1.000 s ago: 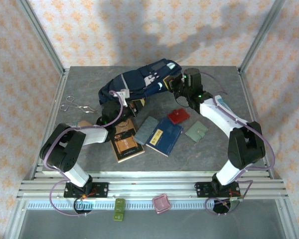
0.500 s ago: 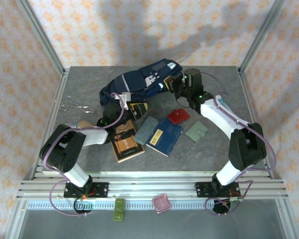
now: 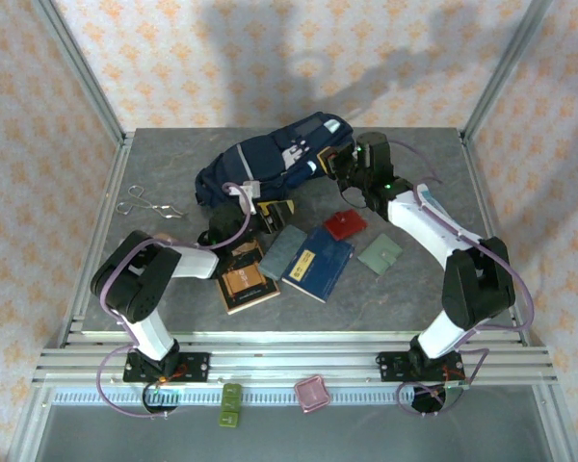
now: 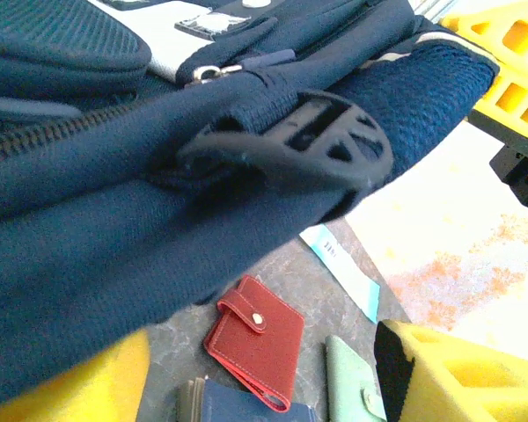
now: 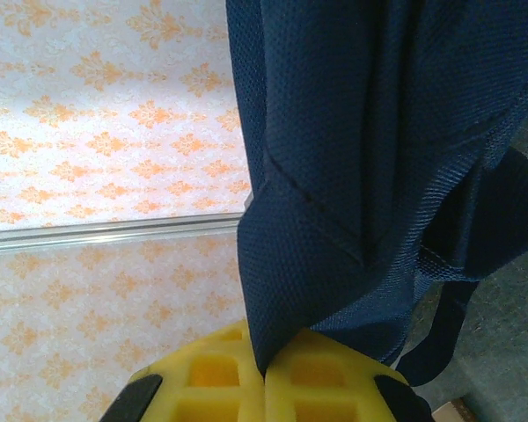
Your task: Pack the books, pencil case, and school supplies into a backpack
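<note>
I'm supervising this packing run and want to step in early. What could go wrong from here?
1. The right gripper pinches one fold of the backpack fabric; it may slip free under a pull.
2. The left gripper stands open beside the black strap buckle, so closing could snag it by mistake.
3. The brown book lies right by the left arm and might get shoved.

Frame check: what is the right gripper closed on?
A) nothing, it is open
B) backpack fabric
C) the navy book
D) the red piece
B: in the right wrist view the right gripper has its jaws shut on a fold of the navy backpack.
</note>
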`<state>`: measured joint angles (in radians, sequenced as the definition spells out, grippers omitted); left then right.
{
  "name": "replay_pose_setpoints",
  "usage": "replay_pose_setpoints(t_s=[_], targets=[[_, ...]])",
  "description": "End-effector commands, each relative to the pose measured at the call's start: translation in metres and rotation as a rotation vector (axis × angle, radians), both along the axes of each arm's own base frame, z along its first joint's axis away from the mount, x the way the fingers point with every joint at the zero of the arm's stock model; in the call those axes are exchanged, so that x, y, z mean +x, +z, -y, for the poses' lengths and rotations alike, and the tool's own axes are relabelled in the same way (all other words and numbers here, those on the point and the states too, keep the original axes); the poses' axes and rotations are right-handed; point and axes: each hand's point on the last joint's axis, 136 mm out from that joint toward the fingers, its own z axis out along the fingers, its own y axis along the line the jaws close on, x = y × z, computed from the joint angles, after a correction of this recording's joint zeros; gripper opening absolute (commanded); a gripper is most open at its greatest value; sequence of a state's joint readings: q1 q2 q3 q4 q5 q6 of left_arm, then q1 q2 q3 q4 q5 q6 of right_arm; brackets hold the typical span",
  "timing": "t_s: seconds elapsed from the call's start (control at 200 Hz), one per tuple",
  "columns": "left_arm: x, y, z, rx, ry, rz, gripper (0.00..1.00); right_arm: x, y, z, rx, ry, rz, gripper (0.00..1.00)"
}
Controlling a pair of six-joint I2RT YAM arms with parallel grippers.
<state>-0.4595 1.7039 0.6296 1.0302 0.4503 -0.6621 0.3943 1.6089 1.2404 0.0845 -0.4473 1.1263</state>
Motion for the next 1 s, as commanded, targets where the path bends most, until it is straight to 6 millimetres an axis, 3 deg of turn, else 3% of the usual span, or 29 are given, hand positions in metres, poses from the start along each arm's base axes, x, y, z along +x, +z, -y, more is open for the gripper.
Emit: replay_pose_setpoints(t_s=[0.0,0.175,0.285,0.491,0.701,0.881,0.996], targets=[[-0.009,0.016,-0.004,-0.040,0.035,0.046,0.67,0.001,0.088,-0.003,0.100,-0.009,0.206,0.00],[-0.024,0.006,-0.001,-0.093,0.023,0.015,0.68,0.002,0.089,-0.004,0.107,-0.009,0.205,0.00],[-0.023,0.005,-0.004,-0.095,0.051,0.022,0.69,0.000,0.086,-0.006,0.108,-0.003,0.198,0.00],[0.003,0.013,0.000,-0.020,0.071,0.064,0.75,-0.006,0.082,-0.008,0.121,0.010,0.189,0.00],[0.025,0.035,-0.011,-0.105,0.025,0.099,0.76,-0.011,0.086,-0.008,0.120,0.016,0.199,0.00],[0.018,0.054,-0.009,-0.116,-0.062,0.135,0.70,-0.012,0.087,-0.008,0.117,0.020,0.203,0.00],[0.010,0.057,-0.013,-0.131,-0.083,0.134,0.61,-0.010,0.083,-0.008,0.114,0.021,0.198,0.00]])
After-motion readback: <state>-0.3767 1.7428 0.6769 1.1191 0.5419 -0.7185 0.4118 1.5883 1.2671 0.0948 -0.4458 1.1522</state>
